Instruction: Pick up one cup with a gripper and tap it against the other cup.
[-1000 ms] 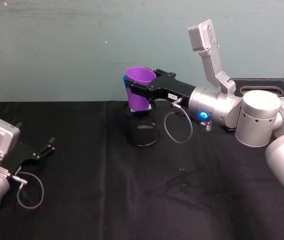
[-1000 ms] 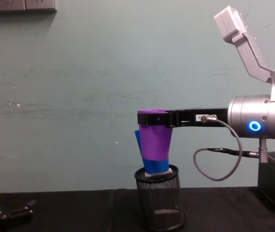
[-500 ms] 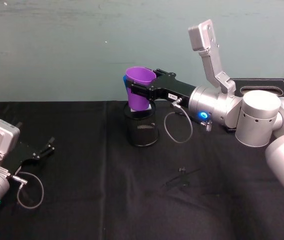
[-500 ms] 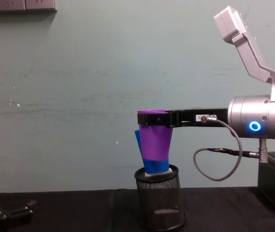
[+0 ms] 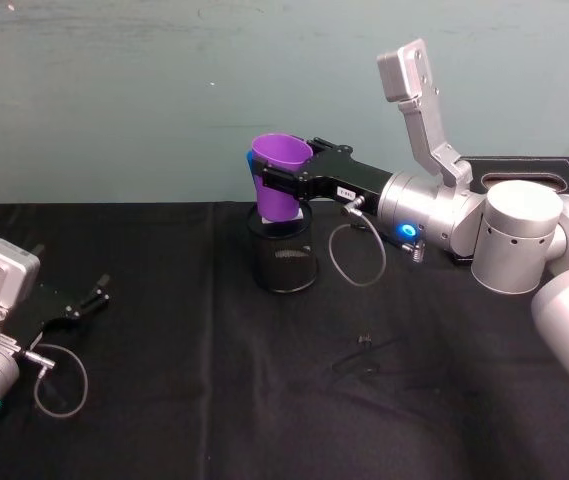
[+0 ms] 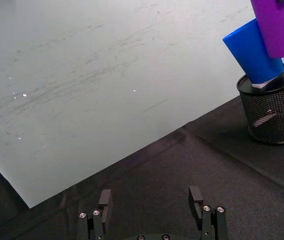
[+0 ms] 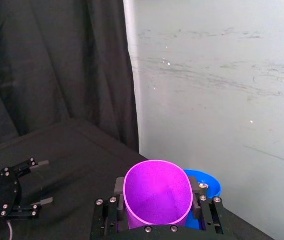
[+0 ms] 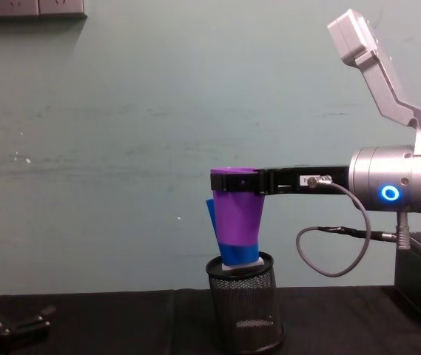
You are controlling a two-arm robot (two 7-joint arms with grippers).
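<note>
Purple cup [image 8: 238, 218] hangs in the air just above the black mesh pen holder [image 8: 245, 314], clenched across its rim by the right end effector [image 8: 234, 181], one finger per side, rim up and body roughly upright. Looks like thin, light plastic w/ smooth, slick walls, so prob. stiff enough for a tap but apt to flex or slip if squeezed hard. The taper helps, since the wider rim can't slide down thru the fingers, and just below the rim seems the sensible place to hold. Blue cup [image 6: 254, 52] leans tilted on top of the upturned holder, base propped on something white, which I can't identify. It's prob. just as light and only resting there, so a firm knock could tip it off. Purple sits right up against blue, but whether they touch I can't tell, as purple covers most of blue from the front. The left end effector [image 6: 150, 200] hovers released and idle above the black surface [image 5: 214, 400], well apart on the left.
</note>
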